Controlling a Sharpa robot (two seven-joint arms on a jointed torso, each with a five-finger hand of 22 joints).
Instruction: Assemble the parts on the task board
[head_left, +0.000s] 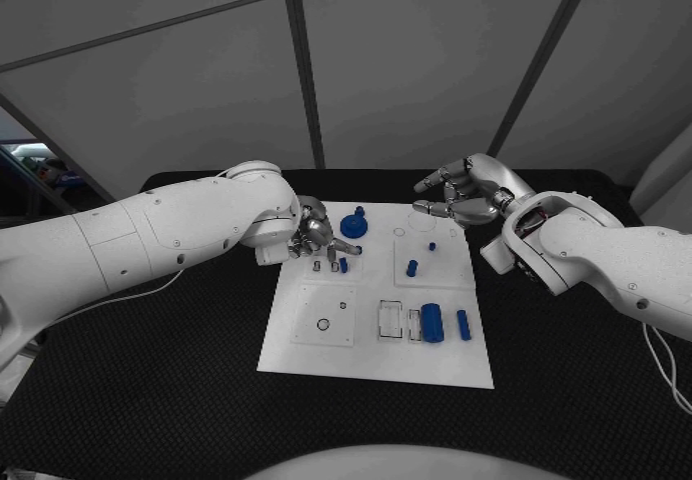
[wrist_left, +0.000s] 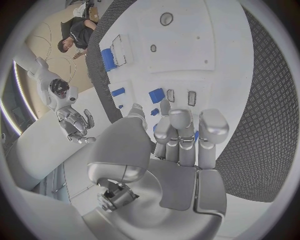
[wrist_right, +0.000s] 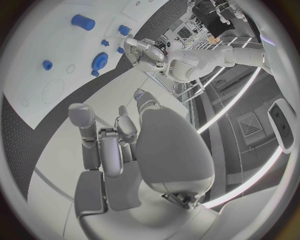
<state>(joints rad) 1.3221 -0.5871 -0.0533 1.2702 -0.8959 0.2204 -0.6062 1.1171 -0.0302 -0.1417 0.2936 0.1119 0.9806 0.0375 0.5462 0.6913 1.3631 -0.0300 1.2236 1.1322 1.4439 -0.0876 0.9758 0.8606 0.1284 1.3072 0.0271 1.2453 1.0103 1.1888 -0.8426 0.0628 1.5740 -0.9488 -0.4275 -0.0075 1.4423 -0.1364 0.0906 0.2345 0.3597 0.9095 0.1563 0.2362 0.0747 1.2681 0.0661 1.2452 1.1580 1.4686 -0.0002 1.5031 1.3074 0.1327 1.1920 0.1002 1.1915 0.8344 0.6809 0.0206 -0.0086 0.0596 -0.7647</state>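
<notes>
Left hand (head_left: 320, 240) low over task board (head_left: 378, 352) far-left corner, fingers (wrist_left: 180, 131) curled above small blue parts, thumb apart; no grip yet. Right hand (head_left: 464, 196) raised past far edge, fingers apart, empty. Blue cylinder (head_left: 433, 322) near mid-board.

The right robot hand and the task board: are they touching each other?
Apart. In the head view the right robot hand is raised beyond the task board's far edge, holding nothing.
</notes>
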